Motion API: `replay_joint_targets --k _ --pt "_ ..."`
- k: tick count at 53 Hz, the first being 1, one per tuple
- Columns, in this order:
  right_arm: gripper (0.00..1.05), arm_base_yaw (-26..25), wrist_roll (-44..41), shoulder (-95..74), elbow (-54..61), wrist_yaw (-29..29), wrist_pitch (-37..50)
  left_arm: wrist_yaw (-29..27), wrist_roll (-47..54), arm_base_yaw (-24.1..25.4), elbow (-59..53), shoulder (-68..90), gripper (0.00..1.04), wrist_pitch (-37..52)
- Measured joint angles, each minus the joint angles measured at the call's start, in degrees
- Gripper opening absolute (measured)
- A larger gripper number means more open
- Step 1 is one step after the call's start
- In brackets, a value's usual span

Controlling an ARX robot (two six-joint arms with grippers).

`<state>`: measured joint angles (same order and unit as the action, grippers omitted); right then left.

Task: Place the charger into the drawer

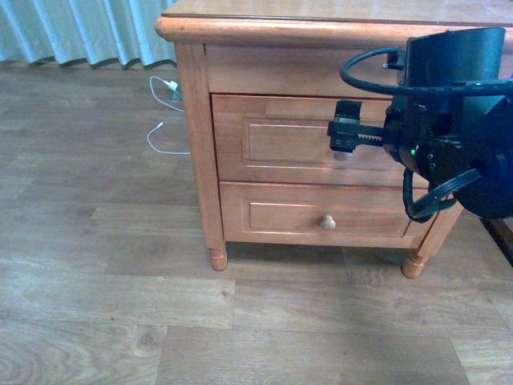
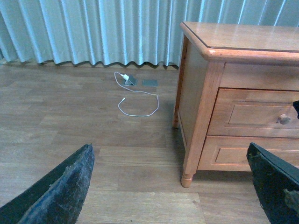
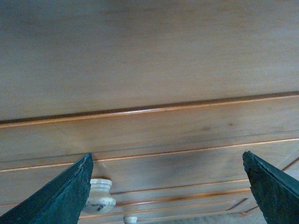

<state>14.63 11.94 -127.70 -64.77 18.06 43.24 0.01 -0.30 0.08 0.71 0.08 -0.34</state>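
Note:
The charger is in view on the floor in the front view and the left wrist view. The drawer (image 1: pixel 272 140) is the upper one of a light-wood nightstand and stands shut. It also shows in the left wrist view as the drawer (image 2: pixel 252 114) with its round pale knob (image 2: pixel 283 119). My right gripper (image 1: pixel 345 135) hangs open just in front of the drawer's front, covering the knob in the front view. In the right wrist view my right gripper (image 3: pixel 167 155) is open with nothing between its fingers, the pale knob (image 3: pixel 99 193) lying beside one fingertip. My left gripper (image 2: pixel 169 149) is open over the floor, holding nothing.
A like lower drawer (image 1: pixel 313 212) with its own knob (image 1: pixel 328 222) sits beneath. The charger's thin white cable (image 2: pixel 138 100) with a white plug lies on the wood floor by the pale curtain (image 2: pixel 93 28), left of the nightstand (image 1: pixel 192 128).

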Motion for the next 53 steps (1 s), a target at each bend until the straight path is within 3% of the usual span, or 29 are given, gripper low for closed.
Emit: replay_joint_targets --k 19,36,53 --pt "0.97 1.46 0.28 24.20 21.16 -7.58 1.40 0.00 0.00 0.00 0.00 0.00 0.99 0.00" --pt "0.97 2.86 -1.66 63.28 40.35 -9.88 -15.82 0.00 0.00 0.00 0.00 0.00 0.99 0.00" --pt "0.97 10.12 -3.30 100.80 50.73 1.22 -38.42 0.00 0.00 0.00 0.00 0.00 0.99 0.00"
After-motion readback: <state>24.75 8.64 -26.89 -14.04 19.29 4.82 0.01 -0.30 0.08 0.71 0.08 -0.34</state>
